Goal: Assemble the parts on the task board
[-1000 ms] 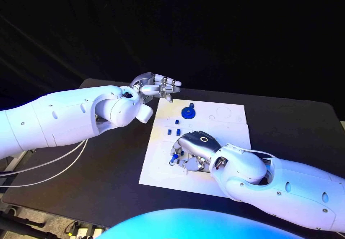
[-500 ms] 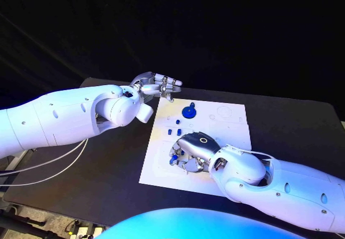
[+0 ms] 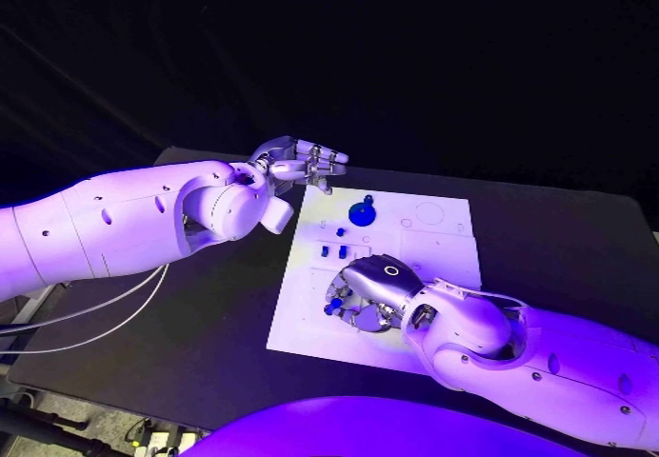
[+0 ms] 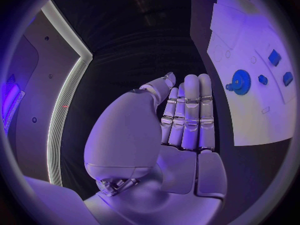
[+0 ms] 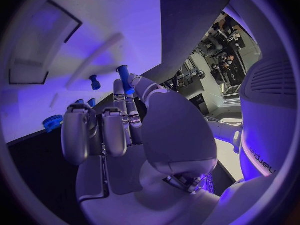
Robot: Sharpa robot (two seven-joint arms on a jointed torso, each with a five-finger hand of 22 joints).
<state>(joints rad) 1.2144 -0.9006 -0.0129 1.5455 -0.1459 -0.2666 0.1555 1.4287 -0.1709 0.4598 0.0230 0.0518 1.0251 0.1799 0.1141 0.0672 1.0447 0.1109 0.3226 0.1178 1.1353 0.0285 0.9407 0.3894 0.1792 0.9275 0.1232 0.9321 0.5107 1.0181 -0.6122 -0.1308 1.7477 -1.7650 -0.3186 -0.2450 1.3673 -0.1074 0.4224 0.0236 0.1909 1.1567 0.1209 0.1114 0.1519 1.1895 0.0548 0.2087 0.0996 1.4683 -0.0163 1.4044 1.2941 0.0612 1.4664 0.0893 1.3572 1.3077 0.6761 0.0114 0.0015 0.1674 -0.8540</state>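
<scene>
While my right hand [image 3: 370, 290] pinches blue peg [image 5: 125, 79] over task board [image 3: 432, 249] — left hand [image 3: 295, 160] hovers empty, fingers straight, at board's far corner.

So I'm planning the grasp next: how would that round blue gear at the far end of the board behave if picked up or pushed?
The blue gear looks small, rigid and probably light. Lying flat on the task board, it would likely slide rather than roll when pushed. Its toothed rim should give fingers some purchase, though its low profile may make pinching fiddly.
</scene>
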